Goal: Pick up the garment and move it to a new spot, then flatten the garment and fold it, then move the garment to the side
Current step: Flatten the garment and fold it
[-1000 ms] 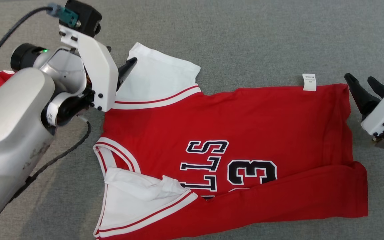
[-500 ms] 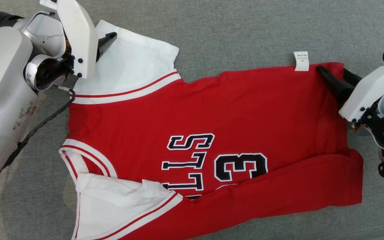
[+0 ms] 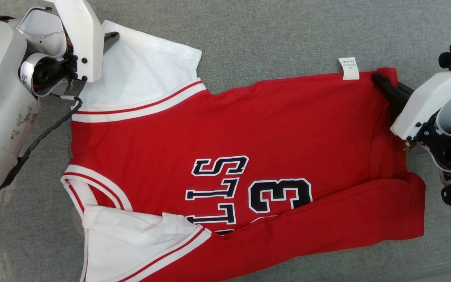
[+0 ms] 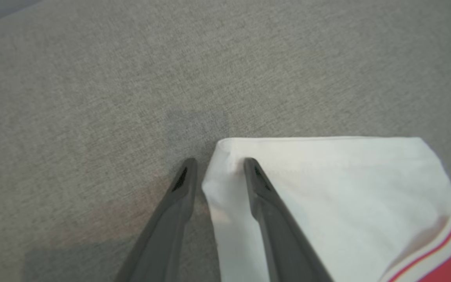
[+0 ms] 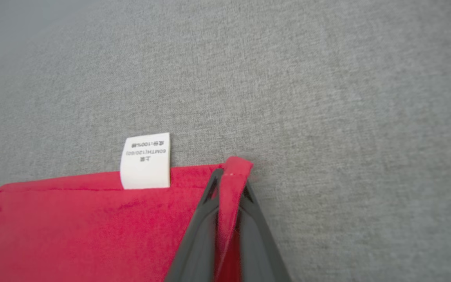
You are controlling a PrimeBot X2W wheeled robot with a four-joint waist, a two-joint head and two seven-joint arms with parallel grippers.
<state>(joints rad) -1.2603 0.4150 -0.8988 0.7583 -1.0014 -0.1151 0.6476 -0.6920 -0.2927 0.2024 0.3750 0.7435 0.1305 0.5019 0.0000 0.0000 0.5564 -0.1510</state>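
The garment (image 3: 249, 137) lies partly folded. The right pincer (image 5: 229, 184) is clenched on its red hem corner (image 5: 238, 166); the left pincer (image 4: 219, 161), closing, straddles the white sleeve corner (image 4: 227, 150), likely to lift this edge for a fold.

Grey woven fabric surface (image 3: 280, 35), with a red garment (image 3: 288, 125) laid flat on it, neck end toward the left of the head view and hem toward the right. Black lettering (image 3: 217, 192) outlined in white is shown on the upper face. One white sleeve (image 3: 147, 74), edged with a red stripe, is spread on the surface at the upper left; a second white sleeve (image 3: 131, 243) is rumpled at the lower left. The lower long edge is folded over the body as a red band (image 3: 327, 219). A white care label (image 3: 349, 68) is seen projecting from the upper edge onto the surface.
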